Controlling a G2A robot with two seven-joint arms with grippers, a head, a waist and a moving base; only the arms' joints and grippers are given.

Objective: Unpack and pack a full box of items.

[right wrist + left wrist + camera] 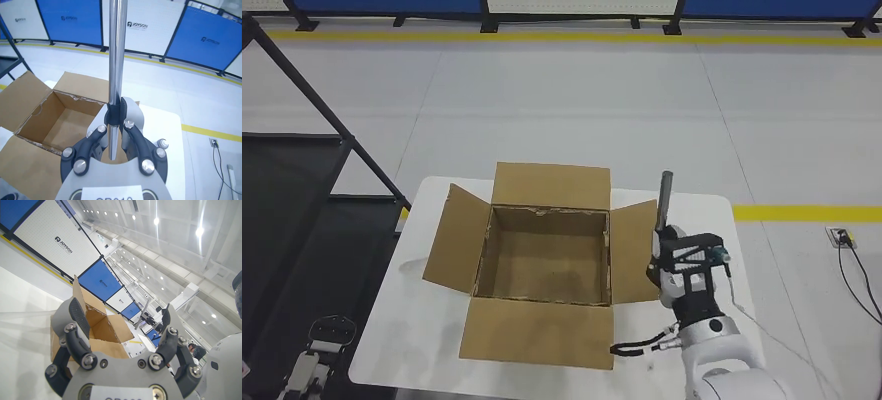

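Note:
An open cardboard box [537, 335] stands on the white table [407, 330] with all its flaps folded outward; its inside [62, 121] looks bare. My right gripper [662, 238] hangs just right of the box, over its right flap, shut on a shiny metal rod [665, 200] that stands upright from the fingers [123, 108]. The rod [115, 56] passes down between the jaws. My left gripper [121, 309] is low, off the table's left front corner [317, 345], pointing up past the box [105, 325], open and holding nothing.
A round grey cap [161, 143] shows on the table beneath my right gripper. A black metal frame [302, 180] stands left of the table. A cable and floor socket [840, 237] lie to the right. Blue and white panels [75, 20] close off the far side.

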